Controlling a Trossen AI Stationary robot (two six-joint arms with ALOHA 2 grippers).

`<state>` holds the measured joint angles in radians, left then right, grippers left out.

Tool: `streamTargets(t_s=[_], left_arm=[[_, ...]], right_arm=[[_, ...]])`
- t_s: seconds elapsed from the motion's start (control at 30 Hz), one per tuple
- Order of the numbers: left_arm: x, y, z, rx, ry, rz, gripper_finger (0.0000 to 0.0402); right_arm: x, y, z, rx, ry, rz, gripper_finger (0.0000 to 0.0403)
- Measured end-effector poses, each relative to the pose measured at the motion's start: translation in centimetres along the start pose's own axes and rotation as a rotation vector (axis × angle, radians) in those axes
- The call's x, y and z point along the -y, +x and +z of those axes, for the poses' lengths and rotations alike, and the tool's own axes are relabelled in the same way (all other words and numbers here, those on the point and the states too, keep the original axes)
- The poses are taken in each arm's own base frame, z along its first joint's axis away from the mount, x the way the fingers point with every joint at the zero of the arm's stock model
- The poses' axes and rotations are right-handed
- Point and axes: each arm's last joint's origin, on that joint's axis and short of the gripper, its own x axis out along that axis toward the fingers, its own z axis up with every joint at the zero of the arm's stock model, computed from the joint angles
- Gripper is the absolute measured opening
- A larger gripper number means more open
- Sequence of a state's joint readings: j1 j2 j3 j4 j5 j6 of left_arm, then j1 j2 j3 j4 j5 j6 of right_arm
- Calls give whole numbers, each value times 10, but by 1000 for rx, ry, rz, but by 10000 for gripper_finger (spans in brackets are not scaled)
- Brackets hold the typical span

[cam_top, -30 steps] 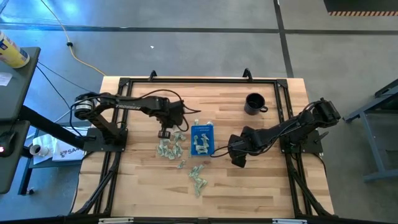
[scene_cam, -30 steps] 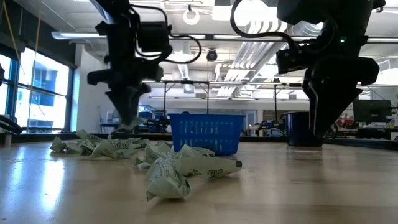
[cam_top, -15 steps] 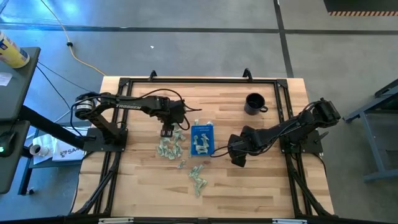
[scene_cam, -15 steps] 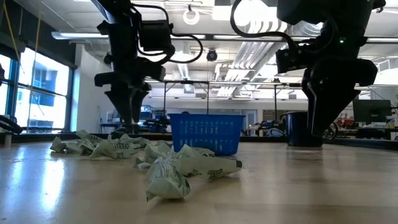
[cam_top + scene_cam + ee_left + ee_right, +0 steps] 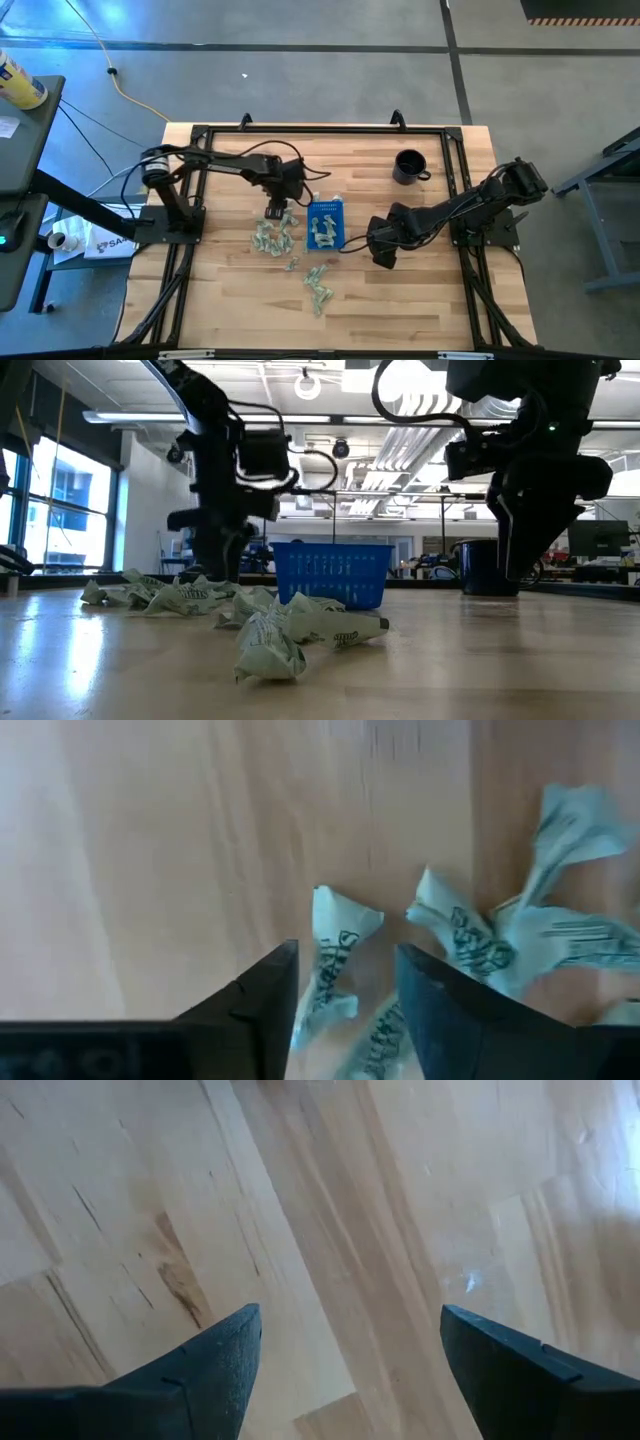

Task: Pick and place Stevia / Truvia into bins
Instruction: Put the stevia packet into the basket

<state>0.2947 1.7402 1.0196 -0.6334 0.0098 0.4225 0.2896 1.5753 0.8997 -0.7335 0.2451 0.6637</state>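
Crumpled pale green and white Stevia packets [image 5: 272,236] lie loose on the wooden table left of the blue bin [image 5: 326,207]. More lie nearer the front edge [image 5: 318,290], and a few lie inside the bin. My left gripper [image 5: 275,211] points down over the far end of the left heap. It is open, its fingers standing on either side of one packet [image 5: 335,945] that lies on the wood. My right gripper [image 5: 381,255] hovers open over bare wood right of the bin, with nothing between its fingers [image 5: 350,1312]. My left gripper comes from above with its fingers [image 5: 420,990] beside one packet's long edges. I cannot tell whether they touch it. The packet lies flat on the table.
A black mug [image 5: 408,166] stands at the far right of the table. A black frame [image 5: 320,127] runs around the table's edges. There is bare wood to the right of the bin and along the front edge.
My left gripper has shifted a little toward the table's right edge, nearer the bin, and has come down low over the left heap. Its fingers, shut a second ago, have come apart.
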Motion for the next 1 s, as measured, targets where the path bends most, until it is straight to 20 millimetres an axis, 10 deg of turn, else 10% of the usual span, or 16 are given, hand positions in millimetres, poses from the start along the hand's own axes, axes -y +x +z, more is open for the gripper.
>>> streamTargets(t_s=[0.4,0.57,0.8,1.0], left_arm=[[-3,8,5,13,-8,46,24],[-7,-24,14,2,-76,54,42],[-13,-107,51,407,-140,-147,24],[-4,-82,77,467,-195,-314,37]], right_arm=[[0,0,1,15,11,-16,296],[-2,-1,-2,38,-6,-38,296],[-4,-2,-3,54,-40,-54,296],[9,2,7,36,-28,-56,296]])
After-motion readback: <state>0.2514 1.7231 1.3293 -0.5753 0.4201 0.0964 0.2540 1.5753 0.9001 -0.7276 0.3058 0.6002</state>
